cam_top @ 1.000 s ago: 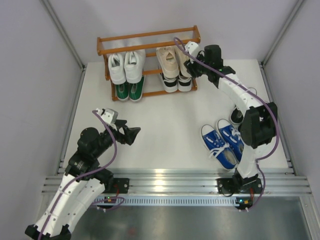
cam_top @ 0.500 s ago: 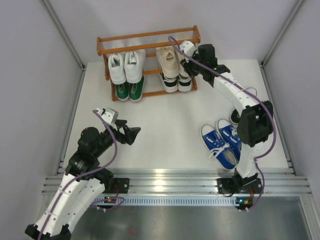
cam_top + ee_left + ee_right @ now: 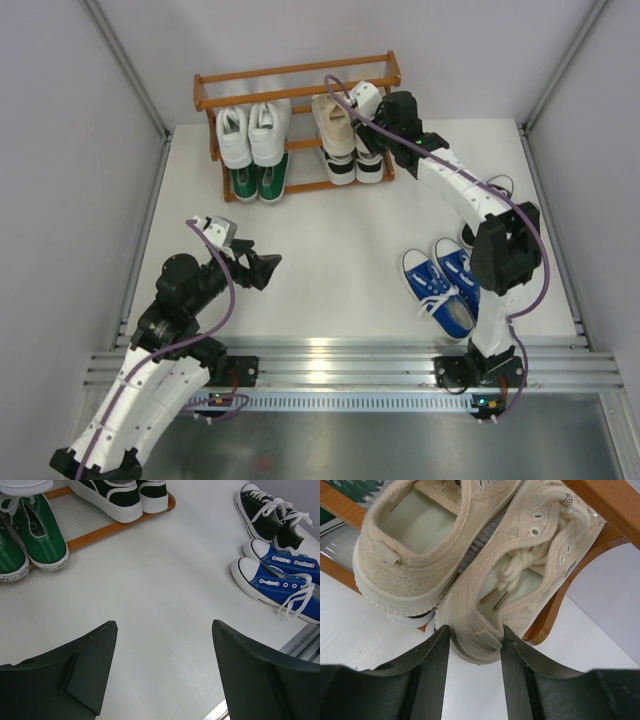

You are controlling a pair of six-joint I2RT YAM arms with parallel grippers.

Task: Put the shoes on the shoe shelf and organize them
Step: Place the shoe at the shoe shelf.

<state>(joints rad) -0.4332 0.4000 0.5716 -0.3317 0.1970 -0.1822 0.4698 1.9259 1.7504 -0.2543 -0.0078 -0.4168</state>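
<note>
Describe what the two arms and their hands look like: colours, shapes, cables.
The left arm and right arm are both built of glossy white shell segments linked by bulky black joints. A thin purple cable loops loosely along each arm. The left hand and right hand each have two matte black, wedge-shaped fingers with flat inner faces. No markings are legible.

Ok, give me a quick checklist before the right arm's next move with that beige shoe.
1. Right pincer on the beige shoe: ok, fingers close on both sides of its heel.
2. Beige shoe fully seated on the shoe shelf: cannot tell; the heel overhangs the front rail.
3. Second beige shoe: ok, alongside and touching.
4. Left pincer: ok, open, holding nothing, above the table.
5. Blue shoes shelved: not ok, on the table.
6. Black shoes shelved: not ok, on the table.
</note>
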